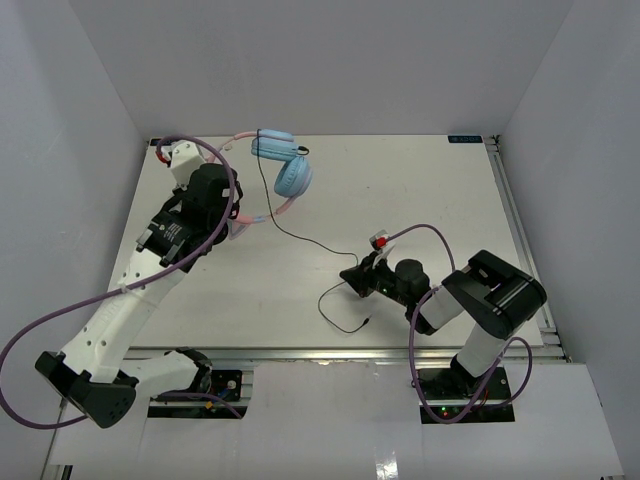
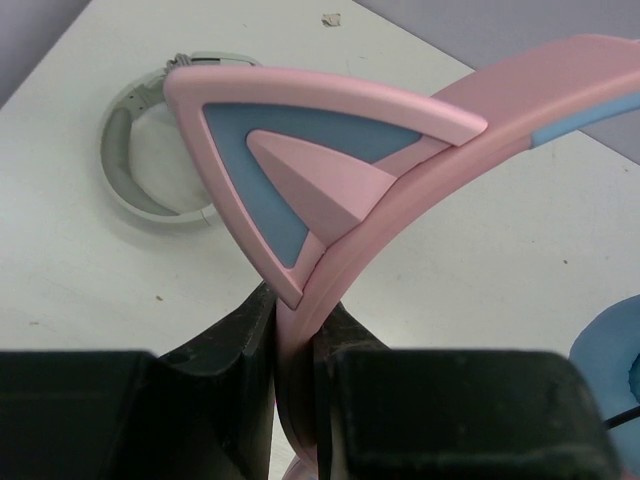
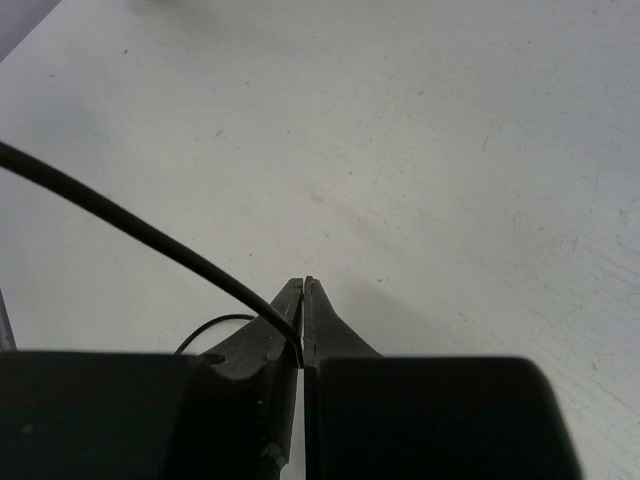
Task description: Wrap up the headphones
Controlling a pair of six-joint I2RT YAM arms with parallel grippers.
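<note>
Looking down from the overhead camera, I see the white table (image 1: 430,190) with both arms out over it. My left arm (image 1: 130,300) stretches toward the far left corner, and my right arm (image 1: 480,300) is folded low near the front right.

The headphones (image 1: 283,165) sit at the far side, left of centre. Their light-blue earcups (image 1: 295,178) are close together, and the pink headband (image 2: 480,120) runs back toward the left arm. The left gripper (image 2: 297,320) is clamped tight on that headband, just below a pointed cat ear (image 2: 300,160) that fills the wrist view. Beyond it on the table lies a grey-white looped band (image 2: 140,190), apart from the headphones.

The black cable (image 1: 300,238) trails from the earcups across the middle of the table to the right gripper (image 3: 303,300). That gripper's jaws are closed, with the cable pinched between them at the tips. Past the grip, the cable curls in a loop toward the near edge. I think its plug end (image 1: 369,322) lies just left of the right arm's wrist, but it is too small to be sure.
</note>
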